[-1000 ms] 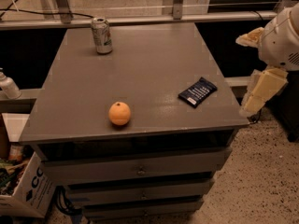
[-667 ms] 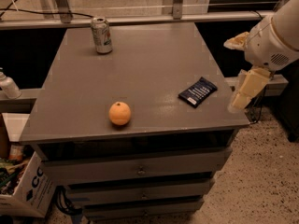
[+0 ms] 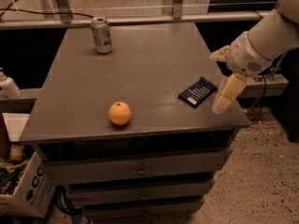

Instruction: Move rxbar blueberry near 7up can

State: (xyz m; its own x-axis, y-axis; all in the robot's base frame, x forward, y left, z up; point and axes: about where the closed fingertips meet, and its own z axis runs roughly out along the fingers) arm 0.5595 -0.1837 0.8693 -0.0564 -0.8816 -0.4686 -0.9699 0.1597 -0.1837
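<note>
The rxbar blueberry (image 3: 198, 92), a flat dark navy wrapper with white text, lies near the right edge of the grey table (image 3: 149, 64). The 7up can (image 3: 101, 35) stands upright at the table's far left corner. My gripper (image 3: 215, 83) is at the table's right edge, just right of the bar and above table height. Its two cream fingers (image 3: 227, 92) are spread apart, one pointing left and one pointing down. It holds nothing.
An orange fruit (image 3: 120, 113) sits near the front of the table, left of the bar. A white bottle (image 3: 8, 86) stands on a ledge at the left. A cardboard box (image 3: 21, 190) is on the floor at the lower left. Drawers (image 3: 140, 171) are below the tabletop.
The arm has moved left and the gripper has come closer to the bar's right side. The bar, can and orange have not moved.
</note>
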